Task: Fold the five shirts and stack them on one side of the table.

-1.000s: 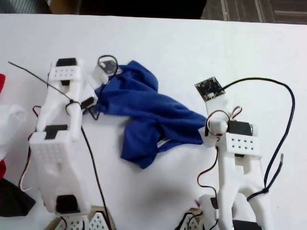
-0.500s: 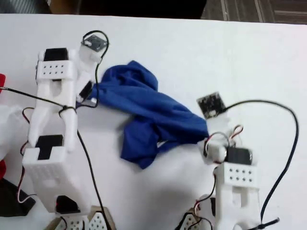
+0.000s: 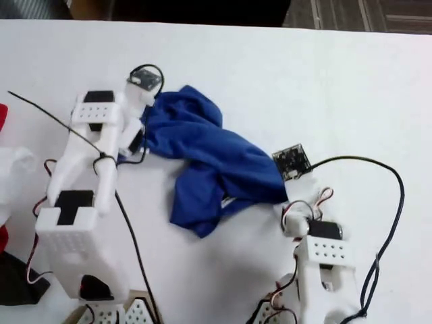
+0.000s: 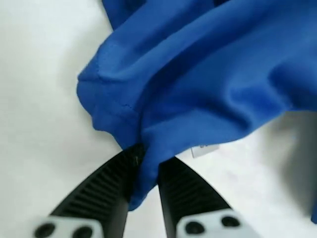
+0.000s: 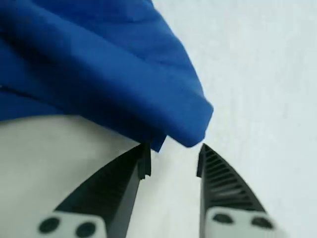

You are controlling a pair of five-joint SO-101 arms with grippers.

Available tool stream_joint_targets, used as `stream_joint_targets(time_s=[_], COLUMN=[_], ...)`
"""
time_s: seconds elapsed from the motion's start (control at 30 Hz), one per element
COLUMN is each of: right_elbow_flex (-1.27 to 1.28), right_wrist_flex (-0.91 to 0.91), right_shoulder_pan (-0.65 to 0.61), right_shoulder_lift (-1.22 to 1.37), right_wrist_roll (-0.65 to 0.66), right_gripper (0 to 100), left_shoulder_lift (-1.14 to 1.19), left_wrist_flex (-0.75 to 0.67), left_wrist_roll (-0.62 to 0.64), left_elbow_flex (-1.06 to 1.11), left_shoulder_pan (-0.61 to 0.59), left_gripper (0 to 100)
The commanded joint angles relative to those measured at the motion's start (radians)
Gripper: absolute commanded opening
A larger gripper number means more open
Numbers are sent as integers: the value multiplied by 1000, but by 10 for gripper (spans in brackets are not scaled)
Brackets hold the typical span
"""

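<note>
**One edge pinched, the other not yet taken**

We read this as the opening step of a fold: the two arms stand at opposite ends of the blue shirt [image 3: 209,158], most likely so that they can draw it out flat before any folding. The left gripper [image 4: 146,158] is clamped on a hemmed edge of the cloth. A fold of fabric is squeezed between its ribbed jaws and the rest of the garment billows away ahead of its tips. A small white label [image 4: 200,150] peeks out just beside one jaw.

The right gripper [image 5: 173,153] stands with its jaws parted and nothing between them. The shirt's rounded fold lies just ahead of its tips, touching or almost touching one of them, and we cannot tell which. In our judgement it is placed there to take a second hold, because a pull from one end alone would only drag the bundle.

The shirt itself is far from folded. It lies on the white table [image 3: 324,81] between the two grippers as a crumpled, twisted heap, with deep creases and one flap trailing off towards the arms' bases. It is soft, limp cloth, so it will sag wherever it is not held.
</note>
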Motion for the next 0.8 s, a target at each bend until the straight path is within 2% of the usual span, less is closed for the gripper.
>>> stream_joint_targets(time_s=[0.0,0.2,0.3,0.37,0.6,0.77], right_elbow_flex=[-11,-127,-190,-232,-425,-443], right_wrist_flex=[-88,-93,-93,-68,257,463], right_shoulder_pan=[-4,1,5,5,21,21], right_shoulder_lift=[88,283,354,360,193,-31], right_wrist_roll=[-5,-8,-12,-12,-8,-6], right_gripper=[134,121,21,29,22,22], left_shoulder_lift=[-44,-43,-41,-40,-37,-37], left_wrist_flex=[-14,-14,-17,-18,-20,-21], left_wrist_roll=[44,54,54,54,51,49], left_elbow_flex=[8,8,8,8,8,8], left_shoulder_pan=[20,38,35,32,37,35], left_gripper=[25,25,25,25,25,25])
